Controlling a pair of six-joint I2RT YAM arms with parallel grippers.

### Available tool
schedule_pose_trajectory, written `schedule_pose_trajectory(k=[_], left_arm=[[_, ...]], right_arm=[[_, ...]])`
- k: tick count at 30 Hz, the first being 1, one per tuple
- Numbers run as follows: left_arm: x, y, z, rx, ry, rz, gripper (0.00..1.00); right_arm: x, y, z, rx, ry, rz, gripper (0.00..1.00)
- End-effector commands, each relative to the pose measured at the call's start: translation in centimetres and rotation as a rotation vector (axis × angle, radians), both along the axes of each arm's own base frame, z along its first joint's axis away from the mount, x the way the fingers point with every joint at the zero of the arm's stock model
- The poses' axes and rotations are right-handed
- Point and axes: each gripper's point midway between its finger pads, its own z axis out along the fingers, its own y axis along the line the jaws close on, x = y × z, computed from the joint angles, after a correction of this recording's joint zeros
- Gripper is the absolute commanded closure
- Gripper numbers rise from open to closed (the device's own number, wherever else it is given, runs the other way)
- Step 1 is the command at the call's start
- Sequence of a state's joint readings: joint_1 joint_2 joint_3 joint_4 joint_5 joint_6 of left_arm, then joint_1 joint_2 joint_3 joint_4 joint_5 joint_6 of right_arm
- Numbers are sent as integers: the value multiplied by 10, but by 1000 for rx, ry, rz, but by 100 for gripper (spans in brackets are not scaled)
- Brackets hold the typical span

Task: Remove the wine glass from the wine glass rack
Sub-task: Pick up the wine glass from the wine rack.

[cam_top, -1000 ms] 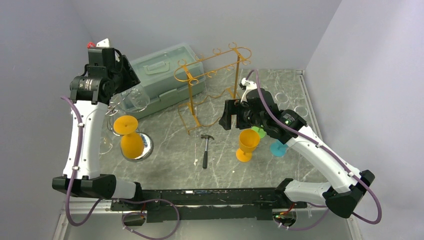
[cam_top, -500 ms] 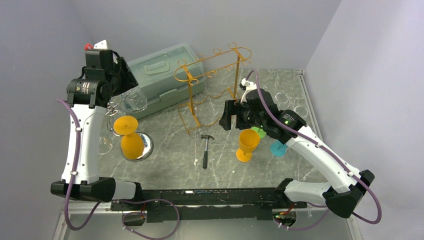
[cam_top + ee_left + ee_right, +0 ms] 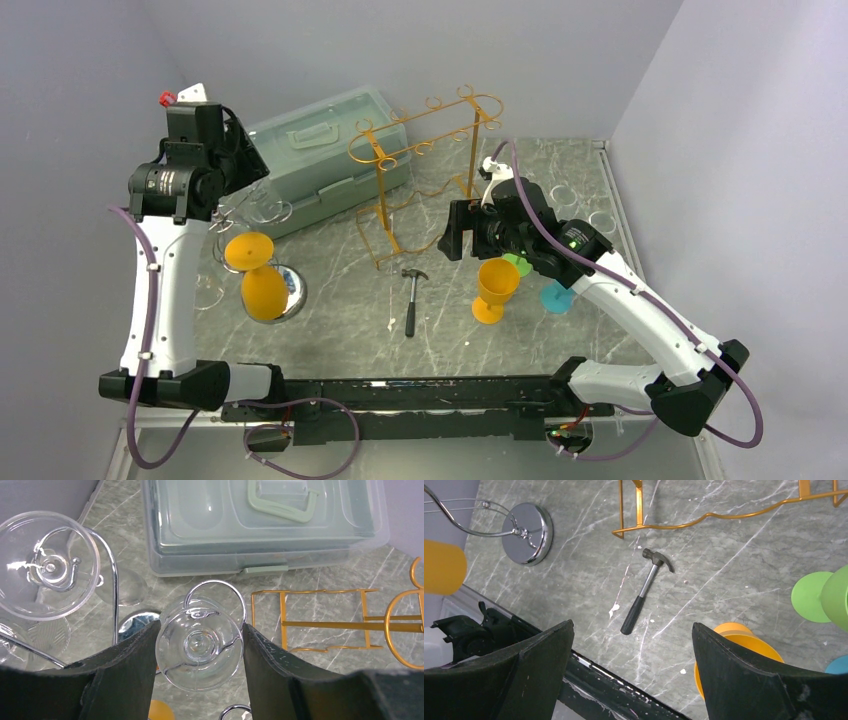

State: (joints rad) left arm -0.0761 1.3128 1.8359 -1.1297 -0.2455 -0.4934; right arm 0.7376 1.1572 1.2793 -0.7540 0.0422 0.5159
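Note:
A clear wine glass (image 3: 199, 649) sits between the black fingers of my left gripper (image 3: 201, 625), which touch it on both sides; I look at it end on. It hangs level with a chrome loop (image 3: 216, 584) of the wine glass rack (image 3: 292, 290), a chrome wire stand on a round base at the left. A second clear glass (image 3: 47, 565) hangs on a hook beside it. An orange glass (image 3: 258, 275) hangs upside down lower on the rack. In the top view my left gripper (image 3: 245, 173) is above the rack. My right gripper (image 3: 462, 232) stands open mid-table, holding nothing.
An empty gold wire rack (image 3: 420, 170) stands mid-table in front of a pale plastic box (image 3: 330, 150). A hammer (image 3: 411, 298) lies near the front. An orange goblet (image 3: 495, 288), a green one (image 3: 517, 264) and a blue one (image 3: 556, 296) stand under the right arm.
My left arm has moved slightly left and toward the front with the clear glass still between its fingers. The right arm has not moved.

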Motion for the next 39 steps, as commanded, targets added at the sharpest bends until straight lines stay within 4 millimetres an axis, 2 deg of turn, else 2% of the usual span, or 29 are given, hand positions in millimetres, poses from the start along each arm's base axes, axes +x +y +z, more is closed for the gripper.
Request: schedule_pose_trajectory(k=[1, 13, 39], left_arm=[[-1, 10, 29, 19, -119, 53, 47], [10, 20, 22, 53, -128, 104, 47], [39, 29, 31, 90, -183, 158, 46]], right_arm=[[3, 7, 13, 45, -34, 13, 10], [5, 10, 11, 37, -29, 15, 10], [9, 12, 9, 29, -29, 14, 10]])
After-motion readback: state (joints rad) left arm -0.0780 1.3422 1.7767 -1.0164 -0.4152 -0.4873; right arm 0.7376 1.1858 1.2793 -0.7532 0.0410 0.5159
